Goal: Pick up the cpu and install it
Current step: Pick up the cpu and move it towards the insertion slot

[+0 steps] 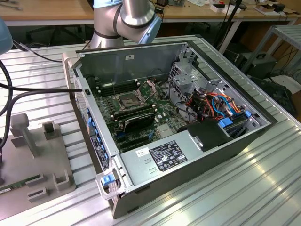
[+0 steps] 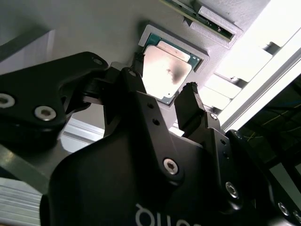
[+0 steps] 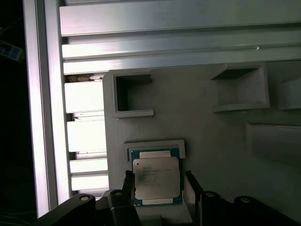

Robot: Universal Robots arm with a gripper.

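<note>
The cpu (image 3: 156, 178) is a small square chip with a silver-grey metal top. It lies flat in a raised pocket of a grey holder block (image 3: 202, 127). My gripper (image 3: 160, 188) is open, with one black finger (image 3: 128, 187) on each side of the chip, close to its edges. In the second wrist view the cpu (image 2: 165, 70) shows between the same fingertips of the gripper (image 2: 163, 81). The open computer case (image 1: 188, 155) lies on the table in the exterior view, with the motherboard's dark square socket (image 1: 128, 100) uncovered and its metal frame lifted.
The grey holder block (image 1: 37, 155) sits at the exterior view's left with upright posts and a green memory stick (image 1: 14, 186) in a slot. The arm's base (image 1: 122, 19) stands behind the case. Cables, blue connectors and a power supply (image 1: 164, 157) crowd the case. The table is ribbed aluminium.
</note>
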